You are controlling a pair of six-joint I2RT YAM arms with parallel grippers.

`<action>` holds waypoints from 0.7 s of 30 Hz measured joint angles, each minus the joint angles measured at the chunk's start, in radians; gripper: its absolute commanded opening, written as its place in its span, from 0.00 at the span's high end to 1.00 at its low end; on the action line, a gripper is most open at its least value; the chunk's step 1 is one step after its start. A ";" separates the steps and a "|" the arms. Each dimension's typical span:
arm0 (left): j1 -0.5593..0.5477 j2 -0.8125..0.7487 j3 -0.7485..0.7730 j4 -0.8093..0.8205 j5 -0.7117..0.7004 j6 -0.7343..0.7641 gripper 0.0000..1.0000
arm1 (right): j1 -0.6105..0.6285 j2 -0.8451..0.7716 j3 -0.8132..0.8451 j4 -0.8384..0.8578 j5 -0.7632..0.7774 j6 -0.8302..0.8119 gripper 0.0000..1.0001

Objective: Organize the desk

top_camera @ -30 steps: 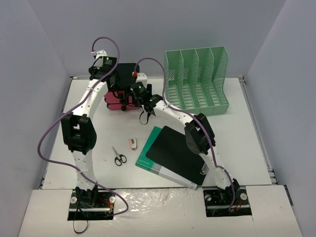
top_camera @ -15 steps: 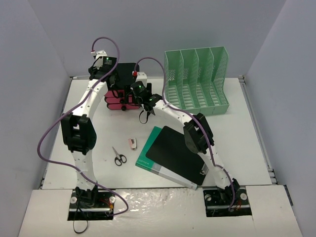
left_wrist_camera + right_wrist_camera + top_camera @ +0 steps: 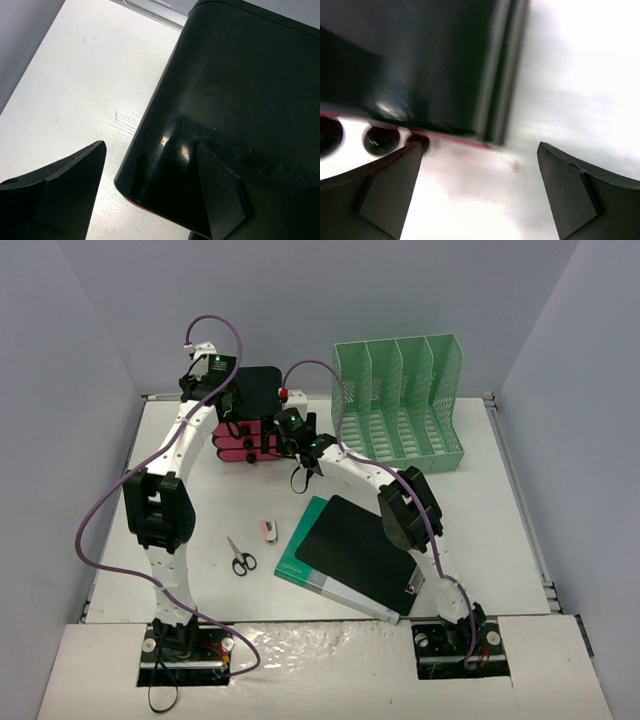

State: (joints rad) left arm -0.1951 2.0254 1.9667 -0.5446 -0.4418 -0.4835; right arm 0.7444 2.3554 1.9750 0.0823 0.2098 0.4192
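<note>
Likely barely starting tidying. Holding left jaws spread around black box [image 3: 260, 390] corner, right jaws wide apart near it, gripping nothing, upper middle of frame. Leaving scissors [image 3: 240, 558], book [image 3: 297, 558] lying loose on white table [image 3: 480, 510] filling frame middle.

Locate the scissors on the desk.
In the top view, the scissors lie on the left half of the desk, just left of the green folder and nearer the arm bases than the small pink-and-white item.

Robot lab test cell. White tabletop [image 3: 500, 520] boxed by grey walls [image 3: 70, 360]; left arm [image 3: 158, 512] and right arm [image 3: 405, 512], cabled, bolted at near edge. Office props: file rack [image 3: 400, 405], scissors [image 3: 241, 558].
</note>
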 measured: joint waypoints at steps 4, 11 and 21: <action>0.000 0.000 0.000 0.000 0.000 0.000 0.31 | -0.002 -0.079 -0.098 0.000 -0.001 0.009 0.06; 0.000 0.000 0.000 -0.001 0.002 -0.001 0.31 | 0.033 -0.127 -0.143 0.050 0.002 0.021 0.12; 0.000 -0.002 0.005 -0.017 0.027 -0.002 0.31 | 0.133 -0.116 -0.271 0.239 0.069 0.007 0.12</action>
State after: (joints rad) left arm -0.1951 2.0230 1.9722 -0.5611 -0.4151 -0.4859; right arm 0.8773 2.2397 1.7041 0.3208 0.2789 0.4261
